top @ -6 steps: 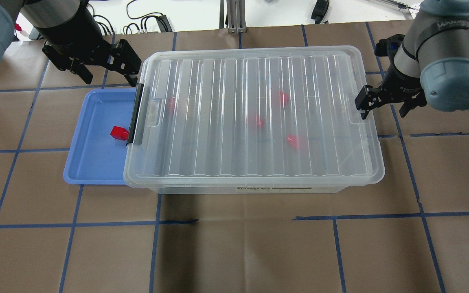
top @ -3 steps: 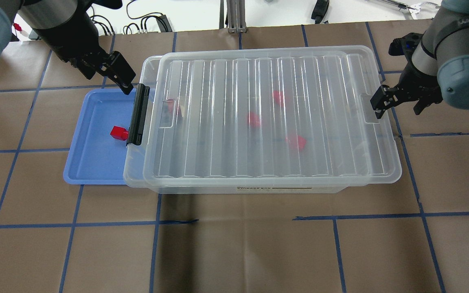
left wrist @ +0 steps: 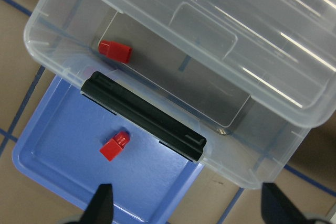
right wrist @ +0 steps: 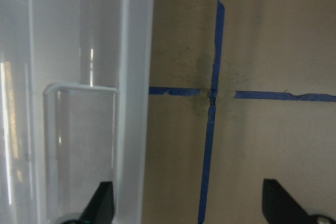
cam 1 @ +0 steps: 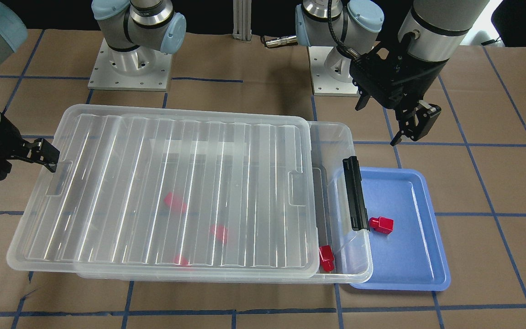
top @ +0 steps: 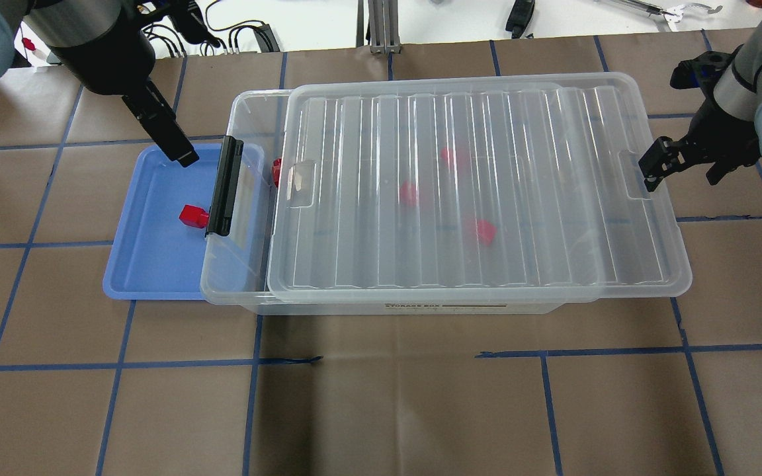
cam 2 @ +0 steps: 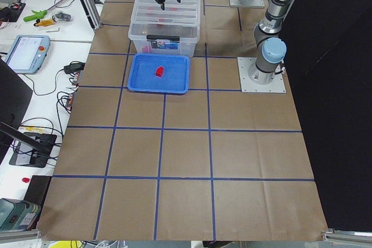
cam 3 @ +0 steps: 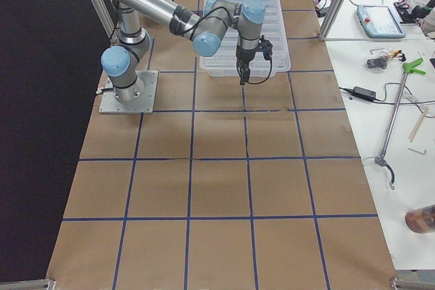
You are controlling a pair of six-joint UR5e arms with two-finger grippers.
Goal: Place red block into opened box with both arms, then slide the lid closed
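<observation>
The clear box [top: 219, 291] lies mid-table with its ribbed lid [top: 487, 132] shifted toward my right, so a strip at the latch [top: 224, 186] end is uncovered. One red block [top: 192, 215] lies on the blue tray. Another red block [left wrist: 115, 51] rests inside the box's uncovered end, and three more show through the lid. My left gripper [top: 179, 155] hangs open and holds nothing above the tray's far corner. My right gripper [top: 682, 173] is open, with one finger [right wrist: 100, 203] at the lid's tab notch.
The blue tray [top: 149, 264] sits partly under the box's latch end. Both arm bases [cam 1: 130, 68] stand behind the box. Cables [top: 235, 39] lie past the table's far edge. Brown paper with a blue tape grid covers the table.
The lid has slid toward my right, uncovering the box's latch end, and my right gripper moved right with it. My left gripper turned in place.
</observation>
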